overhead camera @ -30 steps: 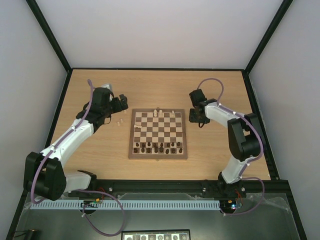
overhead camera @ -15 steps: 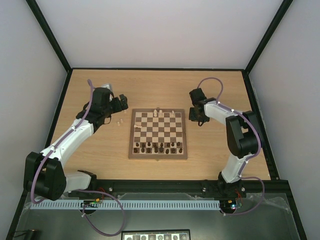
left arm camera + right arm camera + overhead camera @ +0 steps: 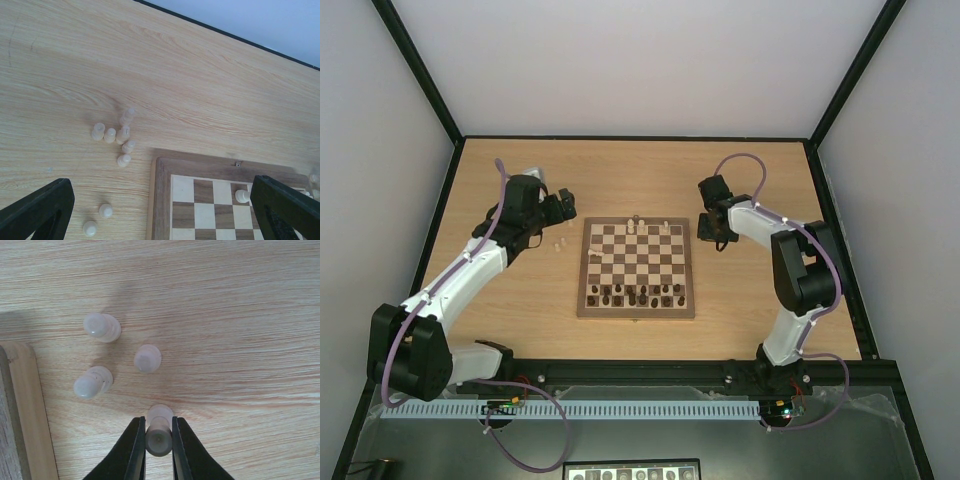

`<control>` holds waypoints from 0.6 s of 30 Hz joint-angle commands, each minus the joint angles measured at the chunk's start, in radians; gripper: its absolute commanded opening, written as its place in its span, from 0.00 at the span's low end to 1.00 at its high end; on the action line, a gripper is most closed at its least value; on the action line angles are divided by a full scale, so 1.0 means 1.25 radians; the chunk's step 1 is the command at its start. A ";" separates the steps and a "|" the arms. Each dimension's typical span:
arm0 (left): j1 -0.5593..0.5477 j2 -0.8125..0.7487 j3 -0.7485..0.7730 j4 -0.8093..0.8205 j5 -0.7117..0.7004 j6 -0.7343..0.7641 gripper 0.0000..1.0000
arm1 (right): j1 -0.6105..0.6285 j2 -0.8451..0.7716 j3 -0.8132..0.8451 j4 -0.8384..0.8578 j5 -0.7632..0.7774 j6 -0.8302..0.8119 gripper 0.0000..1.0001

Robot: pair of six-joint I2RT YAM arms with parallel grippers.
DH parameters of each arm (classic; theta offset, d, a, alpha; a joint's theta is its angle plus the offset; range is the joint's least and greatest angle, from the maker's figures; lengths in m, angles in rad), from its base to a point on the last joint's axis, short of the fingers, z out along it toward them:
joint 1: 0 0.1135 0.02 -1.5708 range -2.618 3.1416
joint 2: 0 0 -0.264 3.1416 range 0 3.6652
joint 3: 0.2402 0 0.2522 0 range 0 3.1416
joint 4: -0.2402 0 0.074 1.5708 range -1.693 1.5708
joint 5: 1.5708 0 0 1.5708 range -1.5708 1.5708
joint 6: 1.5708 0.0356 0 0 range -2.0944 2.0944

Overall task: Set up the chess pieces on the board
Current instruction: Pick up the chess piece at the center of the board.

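The board (image 3: 636,314) lies in the table's middle, with a few pale chess pieces (image 3: 635,224) on its far rows. My right gripper (image 3: 159,440) is just off the board's far right corner, shut on one pale piece (image 3: 159,426) that stands on the table. Three more pale pieces (image 3: 147,358) stand beside it. My left gripper (image 3: 162,220) is open and empty above the board's far left corner (image 3: 161,200). Several pale pieces (image 3: 120,135) stand on the table by that corner, and two more (image 3: 97,220) stand nearer. A few pale pieces are on the board.
Dark brown chessmen (image 3: 635,293) fill the board's near rows. The board's pale outer edge (image 3: 22,405) shows at the left of the right wrist view. Black frame posts and white walls close in the table (image 3: 760,180).
My right arm has shifted very slightly to the left at the piece beside the board. My left arm has not moved.
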 commanded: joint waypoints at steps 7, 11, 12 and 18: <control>-0.001 -0.012 -0.003 0.006 -0.001 0.002 0.99 | 0.008 -0.087 0.049 -0.067 -0.036 0.004 0.06; -0.001 -0.016 -0.002 0.003 -0.004 0.002 1.00 | 0.035 -0.087 0.095 -0.093 -0.047 0.000 0.06; -0.001 -0.016 -0.002 0.003 -0.004 0.001 0.99 | 0.042 -0.083 0.104 -0.099 -0.050 0.000 0.06; -0.001 -0.010 -0.001 0.005 -0.005 0.000 0.99 | 0.096 -0.033 0.159 -0.108 -0.059 0.000 0.06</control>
